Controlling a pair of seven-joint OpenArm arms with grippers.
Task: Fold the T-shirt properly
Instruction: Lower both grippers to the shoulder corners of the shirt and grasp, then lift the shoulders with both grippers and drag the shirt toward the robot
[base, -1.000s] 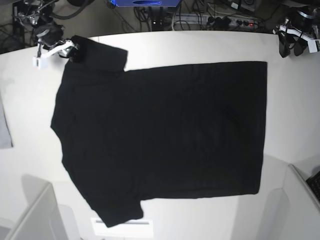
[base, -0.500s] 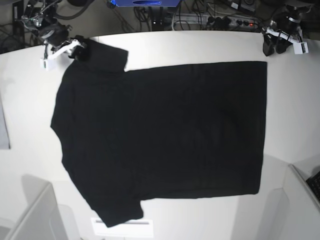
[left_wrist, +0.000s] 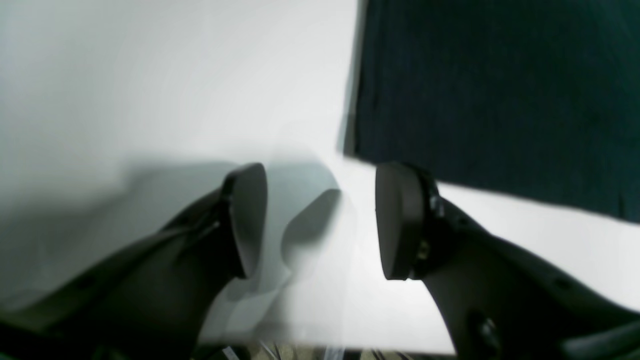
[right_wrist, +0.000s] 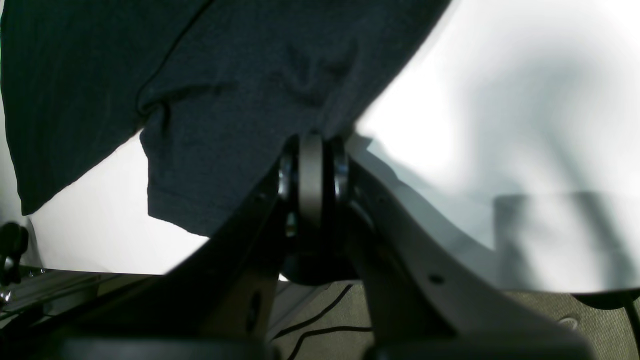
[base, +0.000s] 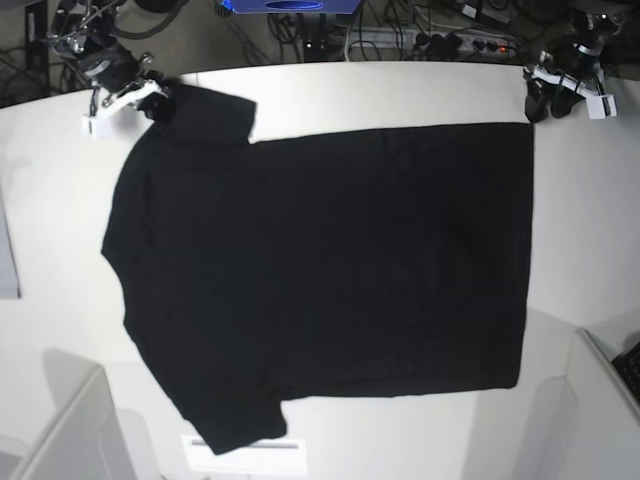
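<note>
Right end effector (right_wrist: 320, 150): clamping shirt (right_wrist: 235, 115) between its jaws; a shallow pinch may be slipping
Shirt: spreading over bench (base: 60, 370) between both end effectors
Left end effector (base: 550, 112): standing apart beside the corner; lone right-side pulling risks skewing cloth

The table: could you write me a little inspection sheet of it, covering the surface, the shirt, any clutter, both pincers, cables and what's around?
Surface: white table, with shadows on it.
Job's things: black shirt, spread wide, not folded into a packet; its sleeve on the right arm's side is bunched at the pincer.
Clutter: nothing seen on the table.
Left pincer: open, beside a corner of the shirt, nothing between its jaws.
Right pincer: closed on the shirt's fabric.
Cables: thin black cable beyond the table's edge.
Surroundings: grey floor; round blue-and-black object at the base view's top edge.
</note>
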